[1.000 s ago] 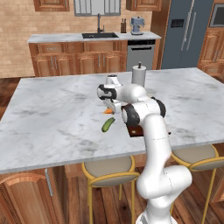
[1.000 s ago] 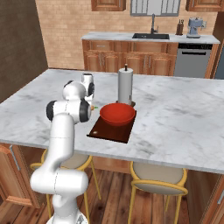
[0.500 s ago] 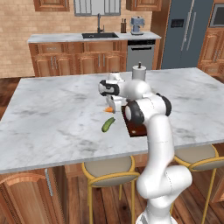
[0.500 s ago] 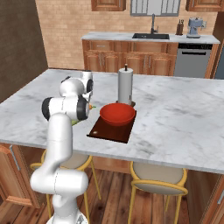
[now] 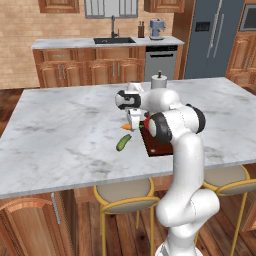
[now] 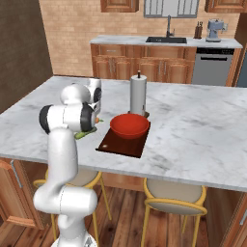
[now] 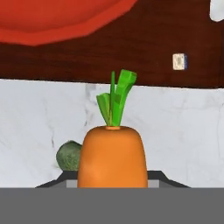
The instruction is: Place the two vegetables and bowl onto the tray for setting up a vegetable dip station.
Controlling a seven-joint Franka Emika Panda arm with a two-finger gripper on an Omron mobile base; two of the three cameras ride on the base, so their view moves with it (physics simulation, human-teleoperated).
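The orange carrot (image 7: 112, 155) with green leaves fills the space between my gripper's (image 7: 112, 181) fingers, which press on both of its sides. In the left base view the gripper (image 5: 133, 119) points down at the carrot (image 5: 126, 127) just left of the tray (image 5: 152, 146), low over the counter. The dark green cucumber (image 5: 123, 142) lies on the marble in front of it, and its end (image 7: 69, 156) peeks out beside the carrot. The red bowl (image 6: 129, 125) sits on the dark reddish-brown tray (image 6: 120, 144). My arm hides most of the bowl (image 5: 146, 122) in the left base view.
A white paper-towel roll (image 6: 138, 94) stands upright just behind the tray. The tray's pale mark (image 7: 179, 61) shows near its edge. The marble island (image 5: 65, 120) stretches wide to the left. Stools (image 5: 125, 192) stand under the front edge.
My elbow has swung outward a little while the hand rose and turned with the carrot in its grip. Cucumber, bowl and tray have kept their places.
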